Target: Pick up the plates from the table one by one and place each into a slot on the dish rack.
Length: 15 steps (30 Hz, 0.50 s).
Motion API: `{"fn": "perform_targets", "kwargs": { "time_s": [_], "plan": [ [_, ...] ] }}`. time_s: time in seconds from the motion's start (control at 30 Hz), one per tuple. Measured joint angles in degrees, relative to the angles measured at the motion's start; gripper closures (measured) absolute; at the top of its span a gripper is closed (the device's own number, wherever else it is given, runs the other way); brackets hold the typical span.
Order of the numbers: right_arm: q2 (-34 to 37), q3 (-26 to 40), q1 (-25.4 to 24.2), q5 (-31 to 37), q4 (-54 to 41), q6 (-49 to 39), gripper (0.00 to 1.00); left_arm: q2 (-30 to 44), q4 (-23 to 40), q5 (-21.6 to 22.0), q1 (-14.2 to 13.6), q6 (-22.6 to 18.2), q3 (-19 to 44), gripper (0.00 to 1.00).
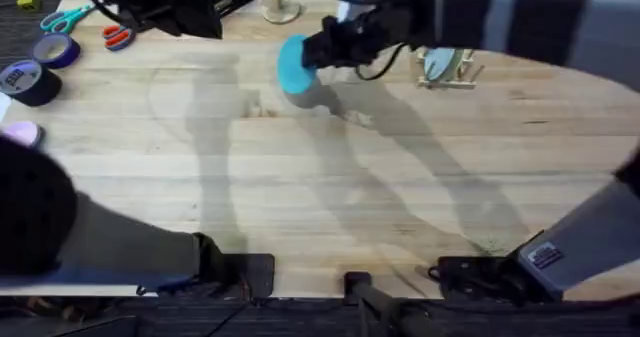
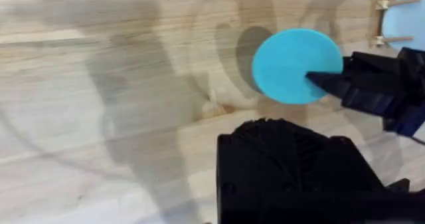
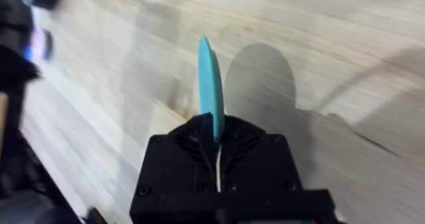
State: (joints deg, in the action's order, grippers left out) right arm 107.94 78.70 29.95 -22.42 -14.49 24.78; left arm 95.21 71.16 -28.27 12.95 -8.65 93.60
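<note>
A: Where is the blue plate [image 1: 294, 64]?

B: Upper centre of the overhead frame, lifted off the table [image 1: 300, 207] and pinched at its rim by the right gripper [image 1: 322, 50]. In the right wrist view the plate stands edge-on between the closed fingers.

A: And the rack [image 1: 447, 69]?

B: Upper right of centre, well apart from the plate, with one pale plate [image 1: 438, 64] already standing in it.

A: What could go wrong?

B: The grip is on the rim alone, so I judge the plate could swivel or slip during the carry. Coming down tilted, it could strike a peg or the pale plate.

A: The left gripper?

B: It is closed.

A: Counts?

B: One blue plate, one pale plate, one rack, two arms.
</note>
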Motion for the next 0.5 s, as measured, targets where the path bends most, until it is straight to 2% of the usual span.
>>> {"fn": "perform_targets", "kwargs": {
  "time_s": [0.23,0.5],
  "plan": [
    [-8.1,0.0,-3.6,1.7,-11.7,-9.4,0.972,-10.2,3.6,1.1,0.0,-0.5,0.0,0.96],
    [-19.4,0.0,-7.8,9.1,-17.0,-16.0,0.972,-21.0,7.8,4.0,0.0,-0.9,0.0,0.961]
  ]
}}
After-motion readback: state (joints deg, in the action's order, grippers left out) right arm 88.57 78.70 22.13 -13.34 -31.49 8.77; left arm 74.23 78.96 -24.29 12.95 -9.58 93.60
